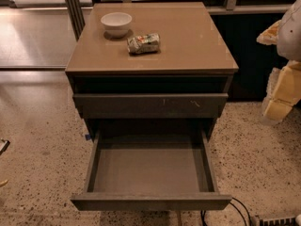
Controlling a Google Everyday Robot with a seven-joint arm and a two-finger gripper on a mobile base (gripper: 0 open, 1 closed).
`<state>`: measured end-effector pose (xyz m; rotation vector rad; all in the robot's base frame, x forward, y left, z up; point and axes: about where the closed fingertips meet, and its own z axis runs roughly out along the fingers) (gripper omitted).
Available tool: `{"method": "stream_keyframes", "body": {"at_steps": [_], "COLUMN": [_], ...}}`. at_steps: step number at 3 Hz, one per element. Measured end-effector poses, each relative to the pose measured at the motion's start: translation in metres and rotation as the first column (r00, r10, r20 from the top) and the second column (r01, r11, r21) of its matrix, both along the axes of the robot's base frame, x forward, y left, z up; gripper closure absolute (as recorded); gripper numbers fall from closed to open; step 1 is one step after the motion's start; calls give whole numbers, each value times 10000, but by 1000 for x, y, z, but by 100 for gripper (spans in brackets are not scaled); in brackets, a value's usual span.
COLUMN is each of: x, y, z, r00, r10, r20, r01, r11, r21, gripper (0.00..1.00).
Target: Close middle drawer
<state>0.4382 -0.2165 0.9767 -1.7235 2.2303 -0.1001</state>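
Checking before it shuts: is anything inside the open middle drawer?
No: the middle drawer shows only its bare floor; the pincer is at the view's right edge, apart from it.

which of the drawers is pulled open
The middle drawer, pulled far out with its bare tray showing and its plain front nearest the camera. The scratched drawer above is nearly shut. The end effector is at the right edge, away from both.

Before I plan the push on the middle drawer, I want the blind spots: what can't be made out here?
Camera view:
- Gripper: at the picture's right edge, cut off by the frame.
- Top drawer inside: hidden under the cabinet top.
- Anything below the middle drawer: hidden by its pulled-out tray.
- Crumpled can label: too small to read.
- Cables: cut off by the bottom edge.
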Motion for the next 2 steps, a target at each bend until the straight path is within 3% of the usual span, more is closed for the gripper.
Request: {"method": "stream_keyframes", "body": {"at_steps": [2], "x": [-8], "y": [7], "z": [-10], "r00": [9996], "r10": [256], "r20": [97], "r01": [-259], "r11": [9992], "r21": [311], "gripper": [0]}}
